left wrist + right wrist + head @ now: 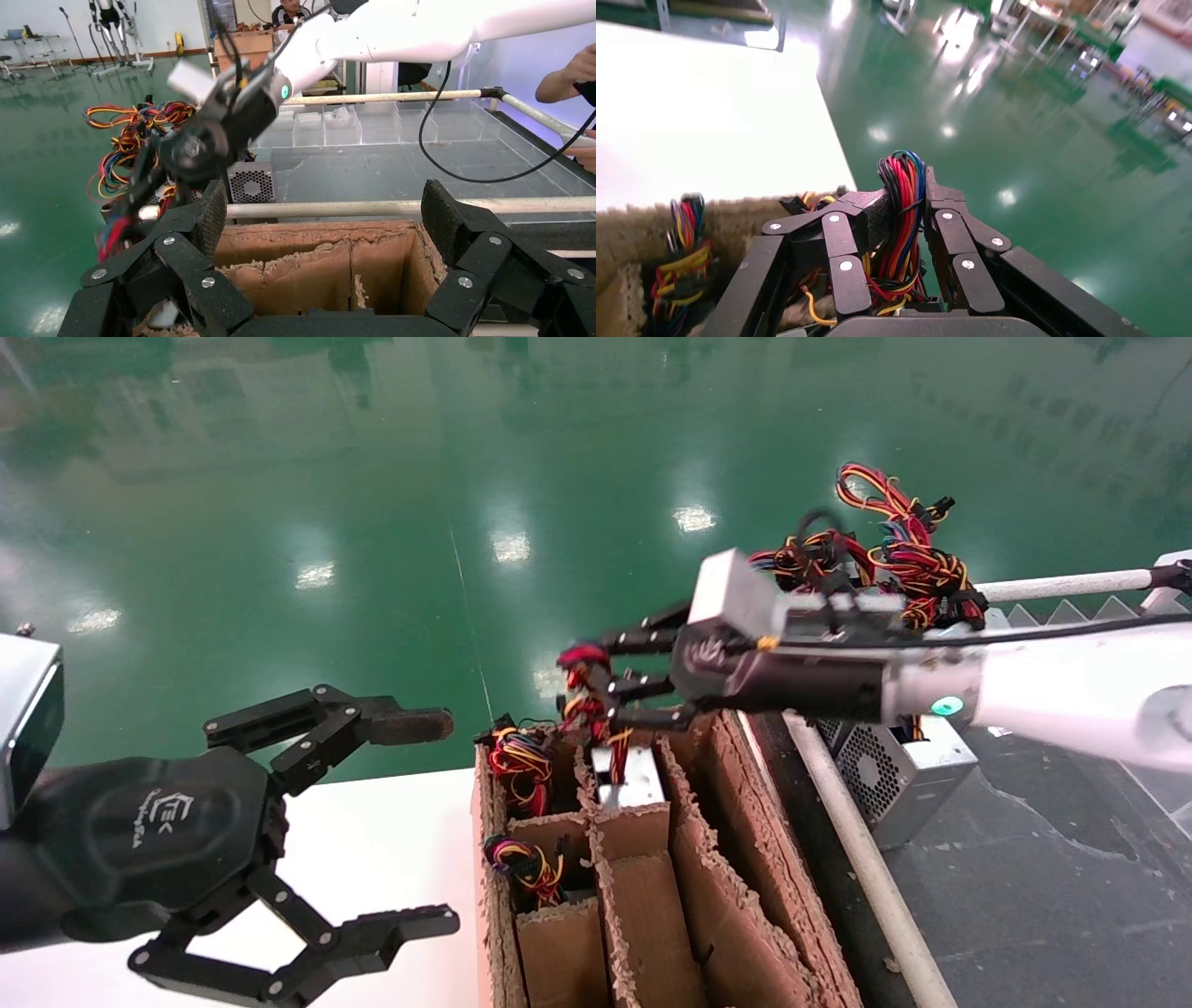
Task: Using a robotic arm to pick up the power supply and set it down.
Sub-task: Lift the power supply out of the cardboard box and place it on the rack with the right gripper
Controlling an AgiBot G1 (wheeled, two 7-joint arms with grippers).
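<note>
We count two grippers. The right gripper (pixel 596 686) is closed on the wire bundle (pixel 899 210) of a power supply (pixel 629 775) standing in the cardboard box (pixel 708 859); its body is mostly hidden. The left gripper (pixel 410 822) hangs wide open, holding nothing, beside the box.

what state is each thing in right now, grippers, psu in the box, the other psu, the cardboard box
right gripper: shut on the wire bundle, above the cardboard box
power supply: upright in a box slot, not yet clear of it
left gripper: open, empty, beside the box
cardboard divider box: open-topped, torn edges, more wires in other slots
second power supply: resting on the dark surface past the white rail
</note>
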